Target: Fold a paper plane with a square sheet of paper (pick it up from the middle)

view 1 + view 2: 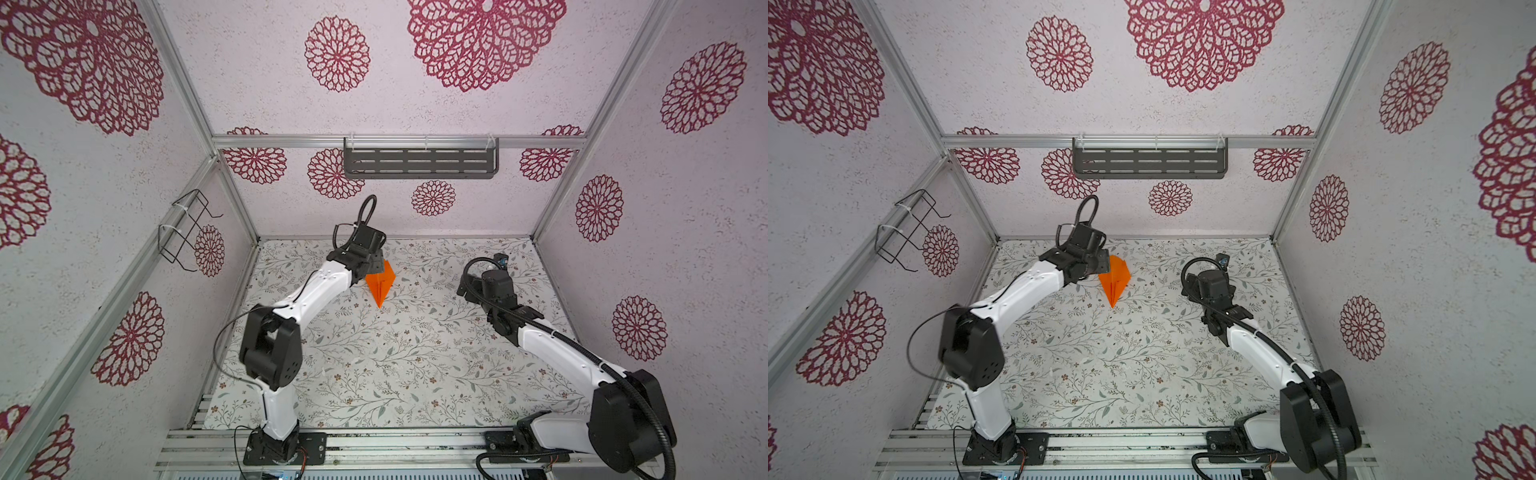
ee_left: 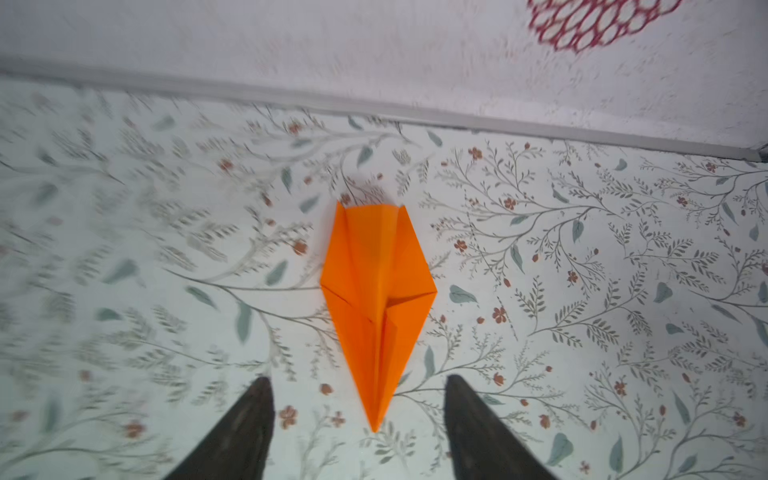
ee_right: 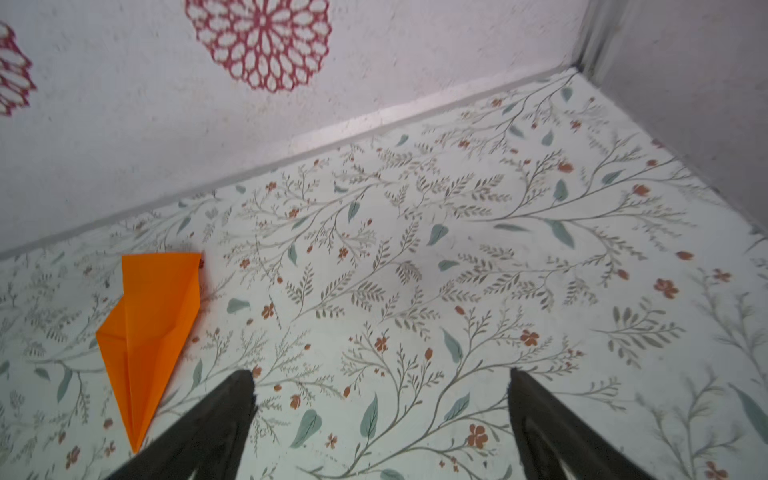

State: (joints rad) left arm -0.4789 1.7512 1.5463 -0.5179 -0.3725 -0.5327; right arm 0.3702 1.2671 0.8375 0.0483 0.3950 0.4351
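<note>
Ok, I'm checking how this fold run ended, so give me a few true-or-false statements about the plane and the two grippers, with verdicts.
1. The paper plane lies on the floral table. True.
2. The left gripper is clamped on the plane. False: its jaws stand apart, with the plane lying below them and neither finger touching it.
3. The right gripper is open and holds nothing. True.
4. The plane lies closer to the right gripper than to the left. False: in both top views it lies right beside the left gripper, well apart from the right one.
5. The plane is blue. False: it is bright orange.
</note>
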